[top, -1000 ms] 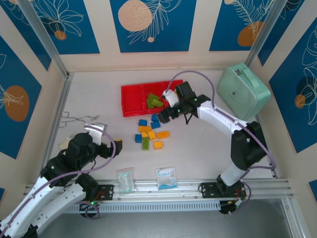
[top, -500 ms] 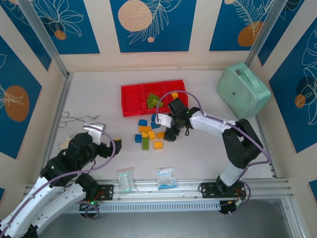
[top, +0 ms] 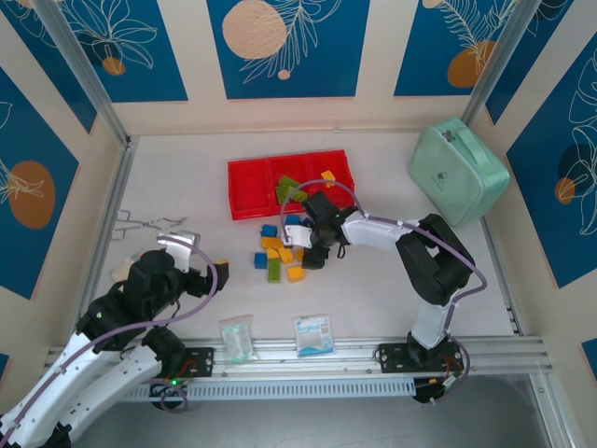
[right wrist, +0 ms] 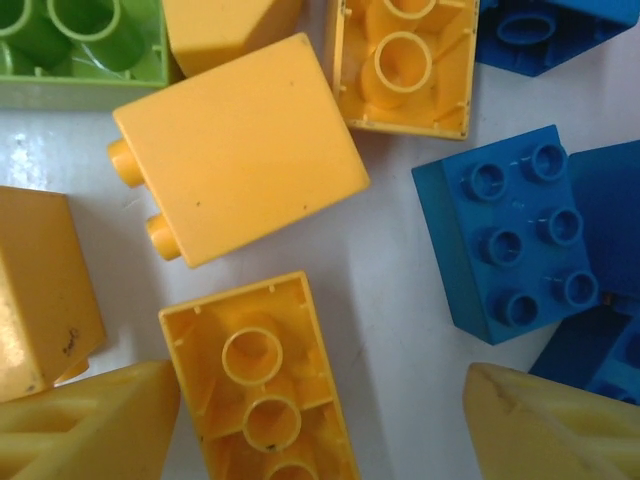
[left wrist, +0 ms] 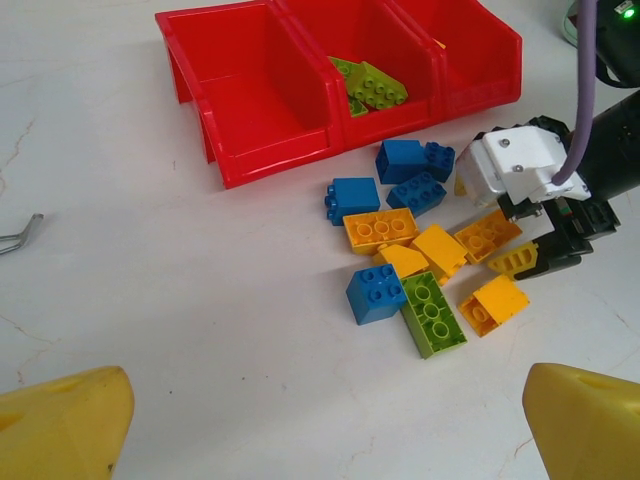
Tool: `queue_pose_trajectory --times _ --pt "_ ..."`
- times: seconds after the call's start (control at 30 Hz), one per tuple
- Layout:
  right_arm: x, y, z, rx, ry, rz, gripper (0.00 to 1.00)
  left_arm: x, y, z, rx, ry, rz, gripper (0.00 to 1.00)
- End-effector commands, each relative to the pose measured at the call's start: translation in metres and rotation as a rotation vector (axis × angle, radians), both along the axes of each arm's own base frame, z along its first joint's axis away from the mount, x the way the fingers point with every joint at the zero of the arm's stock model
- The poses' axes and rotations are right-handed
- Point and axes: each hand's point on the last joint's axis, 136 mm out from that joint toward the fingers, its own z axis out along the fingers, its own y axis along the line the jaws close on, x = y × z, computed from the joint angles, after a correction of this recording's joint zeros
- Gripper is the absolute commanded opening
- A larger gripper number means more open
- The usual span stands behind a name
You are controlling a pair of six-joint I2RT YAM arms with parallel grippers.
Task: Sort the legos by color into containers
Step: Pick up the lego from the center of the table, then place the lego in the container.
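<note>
Tabletop point(top: 187, 177) of plain white lies under both claws. A mint green rounded zip case point(top: 459, 171) sits well off to the outer side of the right claw point(right wrist: 320, 425). Just beyond that claw stands the long red plastic tray of three joined square bins point(left wrist: 260, 100). Lime green chunky bricks point(left wrist: 370, 85) lie in its middle bin, and one orange-yellow brick point(top: 327, 176) lies in the bin nearest the claw.

The right claw hangs low over the loose pile of blue, green and orange-yellow plastic bricks point(left wrist: 420, 255), its yellow fingers point(right wrist: 90, 420) spread wide. Between them, close to one finger, lies an upturned orange-yellow brick with its hollow side up point(right wrist: 262, 385); contact cannot be told. Just ahead of the claw is a square orange-yellow brick on its side point(right wrist: 235, 150), and off to one side a blue studded brick point(right wrist: 510, 235).

The left claw point(left wrist: 320, 430) hovers well short of the pile, spread wide and gripping nothing. Two clear plastic packets with blue print point(top: 236, 338) lie behind it, toward the arm bases.
</note>
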Motion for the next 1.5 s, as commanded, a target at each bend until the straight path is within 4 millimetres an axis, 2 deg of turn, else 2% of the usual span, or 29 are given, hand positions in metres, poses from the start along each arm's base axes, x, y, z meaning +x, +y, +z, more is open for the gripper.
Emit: queue_pose_trajectory --times 0.0,0.27,0.43,0.77,0.9,1.0,1.17,1.33,1.47 --pt "-0.003 0.004 -0.008 -0.017 0.04 0.016 0.73 -0.003 0.001 0.001 -0.001 0.0 -0.003 0.99" --pt "-0.006 -0.003 -0.02 -0.049 0.117 -0.019 0.66 -0.003 0.0 0.002 -0.006 -0.004 -0.009 1.0" --pt "-0.004 -0.009 -0.019 -0.072 0.111 -0.048 0.53 -0.003 0.0 0.002 -0.007 -0.005 -0.01 0.99" --pt "-0.009 -0.016 0.002 -0.043 0.134 -0.108 0.32 -0.004 -0.003 0.002 -0.014 -0.004 -0.027 1.0" --pt "-0.01 -0.013 0.021 0.013 0.136 -0.149 0.27 -0.005 -0.005 0.001 -0.015 0.003 -0.037 0.99" --pt "-0.005 -0.008 0.045 0.108 0.136 -0.19 0.24 -0.005 -0.006 0.001 -0.014 0.006 -0.044 0.99" --pt "0.022 -0.006 0.104 0.346 0.118 -0.32 0.21 -0.006 -0.007 0.001 -0.015 0.007 -0.048 0.99" --pt "0.076 -0.026 0.159 0.571 0.087 -0.551 0.21 -0.006 -0.008 0.001 -0.019 0.007 -0.052 0.99" --pt "0.119 -0.048 0.172 0.649 0.152 -0.771 0.18 -0.006 -0.009 0.001 -0.018 0.008 -0.056 0.99"
